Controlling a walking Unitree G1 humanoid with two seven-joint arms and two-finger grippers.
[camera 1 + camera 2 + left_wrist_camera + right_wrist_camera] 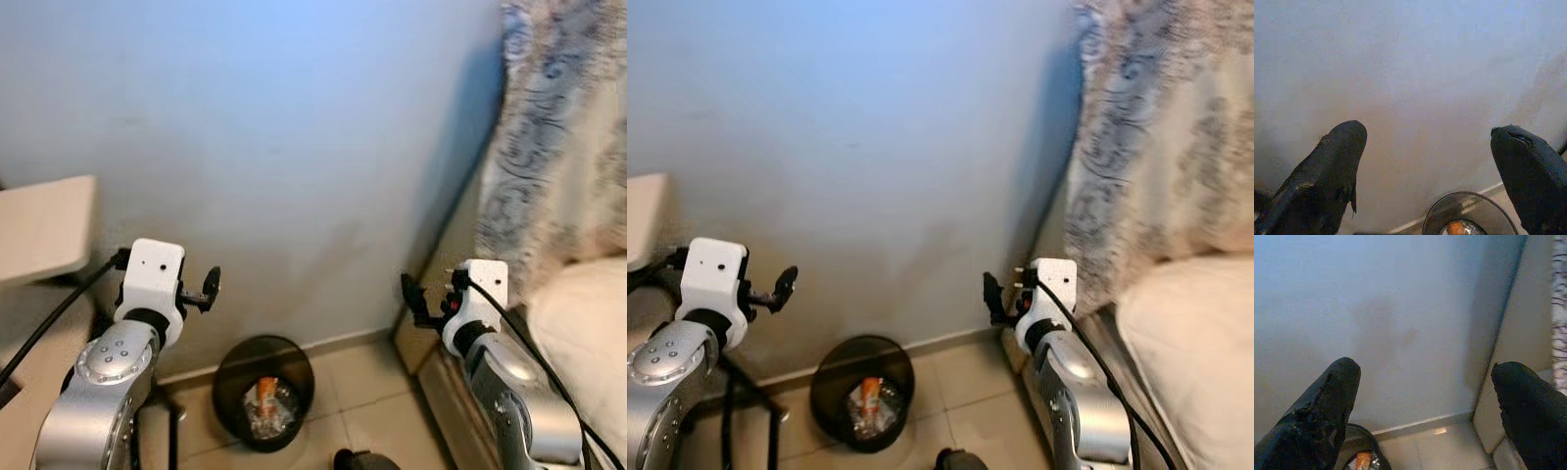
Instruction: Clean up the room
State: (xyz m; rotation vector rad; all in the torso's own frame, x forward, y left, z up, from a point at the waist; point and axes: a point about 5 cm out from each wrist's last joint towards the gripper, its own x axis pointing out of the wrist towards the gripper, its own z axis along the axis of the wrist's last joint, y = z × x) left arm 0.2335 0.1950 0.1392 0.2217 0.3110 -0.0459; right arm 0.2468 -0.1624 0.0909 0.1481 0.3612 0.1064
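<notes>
We face a pale blue wall [294,147] with both arms raised toward it. Our left pincer [208,289] sits at about 8 o'clock in the head view, its two black fingers [1327,181] spread wide apart with nothing between them. Our right pincer [411,299] sits at about 4 o'clock, and its fingers [1322,416] are likewise parted and hold nothing.

Down on the tiled floor [362,401], at roughly 6 o'clock between the two arms, stands a round black waste bin [265,392] close against the wall's skirting. Inside it lies some rubbish [263,401], including an orange piece and crumpled clear wrapping; we cannot tell exactly what it is.

At 9 o'clock a light desk [44,225] edge juts in beside our left arm. At 2 o'clock a patterned blanket lies draped, and at 4 o'clock, beside our right arm, lies a cream bed [583,323] on a beige frame.
</notes>
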